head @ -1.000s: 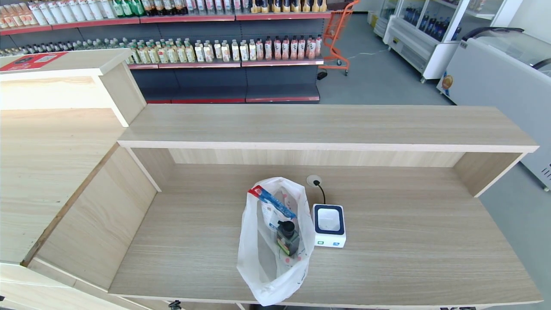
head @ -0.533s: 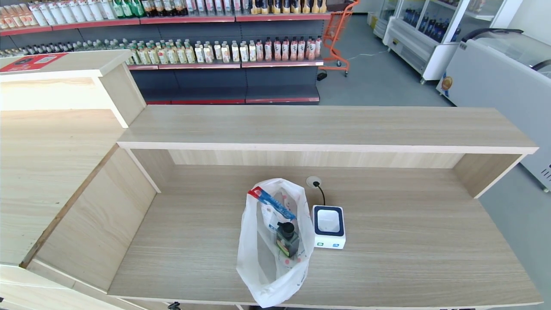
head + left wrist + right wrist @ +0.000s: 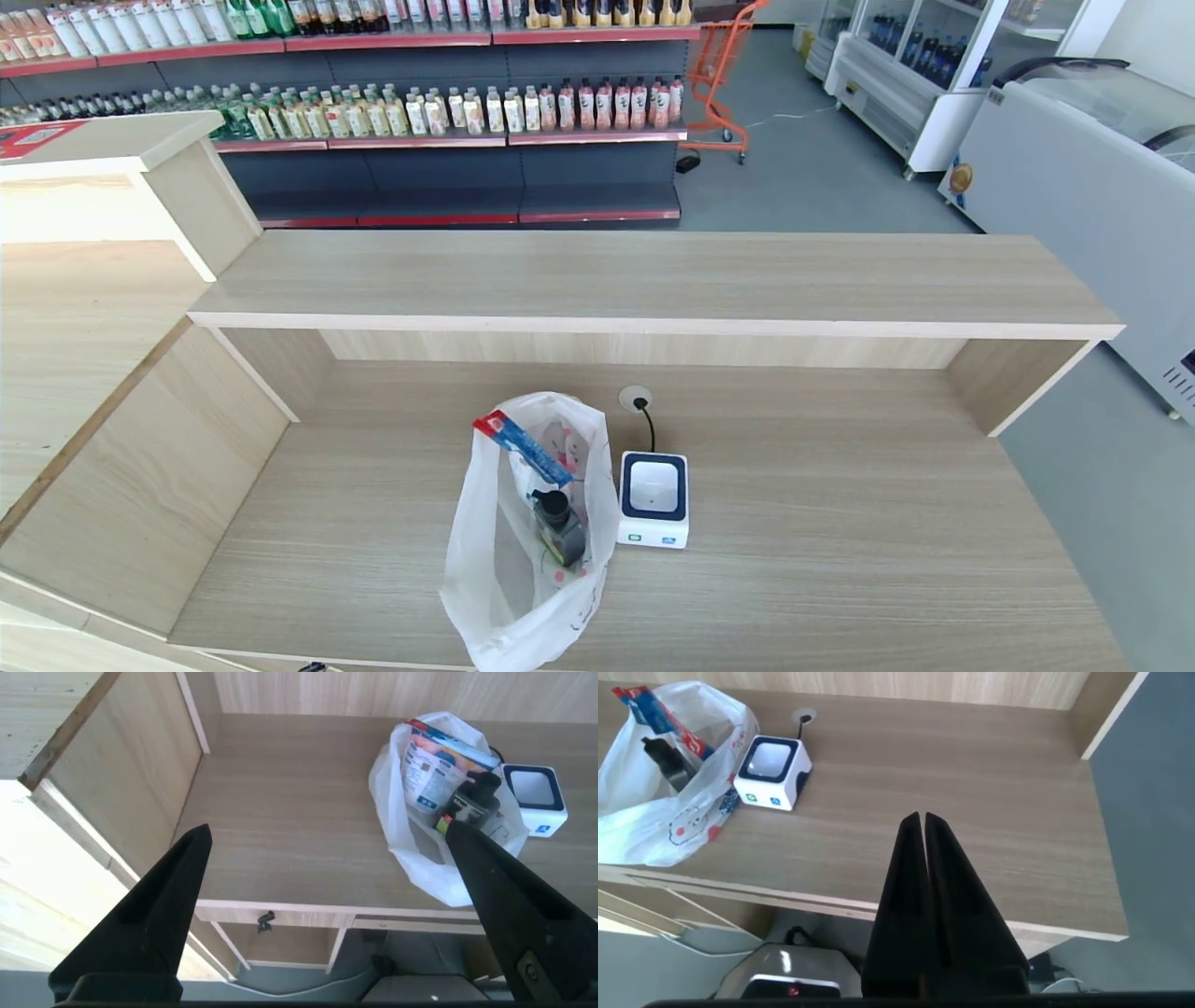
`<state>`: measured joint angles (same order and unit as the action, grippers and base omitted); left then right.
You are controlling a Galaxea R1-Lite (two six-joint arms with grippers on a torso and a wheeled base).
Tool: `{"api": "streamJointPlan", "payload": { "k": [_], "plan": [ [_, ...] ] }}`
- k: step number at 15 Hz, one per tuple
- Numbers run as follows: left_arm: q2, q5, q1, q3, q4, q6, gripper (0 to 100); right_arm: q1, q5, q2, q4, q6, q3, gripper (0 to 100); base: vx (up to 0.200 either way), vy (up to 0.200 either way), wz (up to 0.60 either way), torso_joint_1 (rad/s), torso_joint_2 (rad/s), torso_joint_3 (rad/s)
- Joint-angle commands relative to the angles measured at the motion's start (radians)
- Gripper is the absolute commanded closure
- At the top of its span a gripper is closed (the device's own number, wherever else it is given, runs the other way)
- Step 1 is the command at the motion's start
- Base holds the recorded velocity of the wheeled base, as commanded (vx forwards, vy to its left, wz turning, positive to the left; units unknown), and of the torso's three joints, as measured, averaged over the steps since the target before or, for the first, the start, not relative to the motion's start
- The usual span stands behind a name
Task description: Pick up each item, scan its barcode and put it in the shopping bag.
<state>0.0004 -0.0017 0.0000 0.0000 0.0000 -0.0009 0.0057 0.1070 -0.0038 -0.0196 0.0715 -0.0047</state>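
Observation:
A white plastic shopping bag [image 3: 509, 560] stands open on the wooden counter. Inside it are a dark bottle with a black cap [image 3: 558, 529] and a pouch with a red and blue top [image 3: 523, 446]. A white barcode scanner with a dark frame [image 3: 653, 499] sits just right of the bag, its cable running to a hole in the counter. My left gripper [image 3: 327, 831] is open and empty, hanging over the counter's front edge, apart from the bag [image 3: 425, 849]. My right gripper [image 3: 922, 817] is shut on nothing, over the front edge, well away from the scanner [image 3: 771, 773].
A raised wooden ledge [image 3: 653, 280] runs along the back of the counter, with side panels [image 3: 140, 485] at both ends. Bare counter top [image 3: 868, 541] stretches right of the scanner. Shelves of bottles [image 3: 420, 103] and freezers [image 3: 1074, 168] stand beyond.
The head camera has moved right with me, so the whole picture has shifted left. The bag, its contents and the scanner have kept their places on the counter.

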Motion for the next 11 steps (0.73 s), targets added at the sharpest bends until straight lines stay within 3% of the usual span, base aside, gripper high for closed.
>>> {"api": "streamJointPlan", "payload": {
  "k": [1, 11],
  "plan": [
    [0.000, 0.000, 0.000, 0.000, 0.000, -0.001, 0, 0.000, 0.000, 0.004, 0.000, 0.001, 0.000, 100, 0.000, 0.000, 0.00, 0.000, 0.00, 0.000],
    [0.000, 0.002, 0.000, 0.000, 0.000, -0.001, 0, 0.000, 0.000, 0.004, 0.000, 0.004, 0.000, 100, 0.000, 0.000, 0.00, 0.000, 0.00, 0.000]
  ]
}}
